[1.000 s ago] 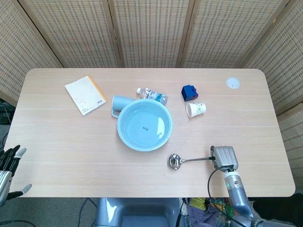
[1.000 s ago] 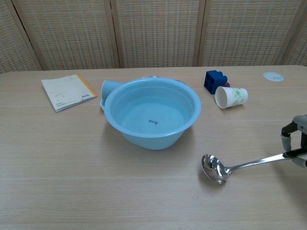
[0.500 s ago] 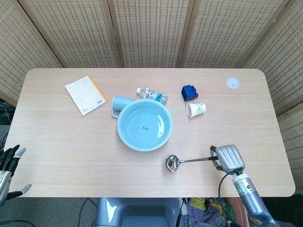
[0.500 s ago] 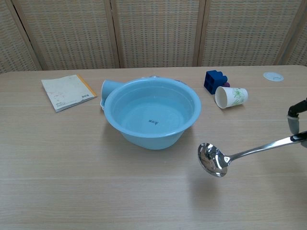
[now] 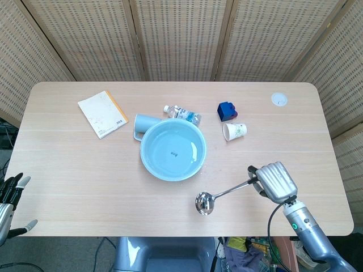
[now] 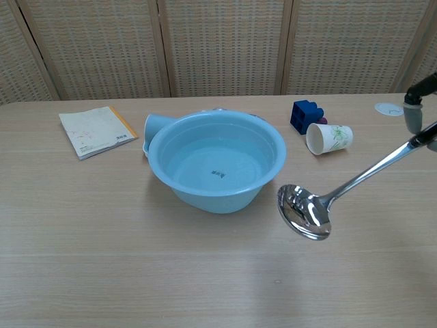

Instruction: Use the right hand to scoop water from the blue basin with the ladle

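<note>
The blue basin [image 5: 173,151] [image 6: 216,161] sits mid-table with clear water in it. My right hand [image 5: 273,181] [image 6: 420,109] grips the handle end of the steel ladle [image 5: 221,195] [image 6: 328,201]. The ladle hangs in the air, its bowl [image 5: 205,203] [image 6: 304,212] lowest, right of and nearer than the basin and outside its rim. In the chest view only the edge of the right hand shows at the right border. My left hand [image 5: 10,205] hangs off the table's near left corner, fingers spread and holding nothing.
Behind the basin lie a light blue mug [image 5: 144,124], a plastic bottle [image 5: 182,114] and a notebook [image 5: 102,114]. A dark blue block [image 5: 227,110] and a tipped paper cup [image 5: 234,131] lie to the right. A white disc [image 5: 278,100] sits far right.
My right hand has risen and lifted the ladle off the table. The handle now tilts up steeply, and the bowl has shifted slightly left while hanging in the air.
</note>
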